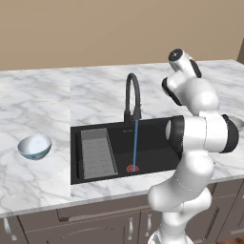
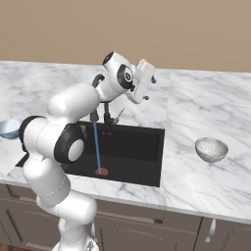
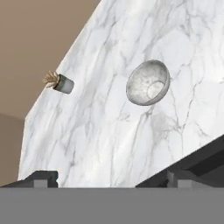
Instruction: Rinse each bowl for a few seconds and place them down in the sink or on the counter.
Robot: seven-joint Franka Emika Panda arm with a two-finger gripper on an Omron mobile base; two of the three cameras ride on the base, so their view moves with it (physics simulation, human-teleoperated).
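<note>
Water runs in a thin blue stream from the faucet (image 1: 132,95) to the red drain ring (image 1: 133,168) of the sink (image 1: 157,125), yet neither bowl is under it — the rinsing appears, on this evidence, not yet begun or at most partly done. The blue-and-white bowl (image 1: 35,146) stands upright on the bench (image 1: 38,100) beside the sink's end that holds the ridged tray (image 1: 97,153), near the front edge; whether it is wet cannot be told. The speckled grey bowl (image 2: 212,149) stands upright on the bench past the sink's opposite end, apart from the basin rim. The hand (image 2: 145,81) is raised above the bench behind that end of the sink, released and empty, its fingers spread wide. It points toward the speckled grey bowl, which lies well ahead of the fingertips (image 3: 37,178) with bare marble between — a reach and descent remain before any grasp. A small potted plant (image 3: 58,82) sits near the bench's far edge.
</note>
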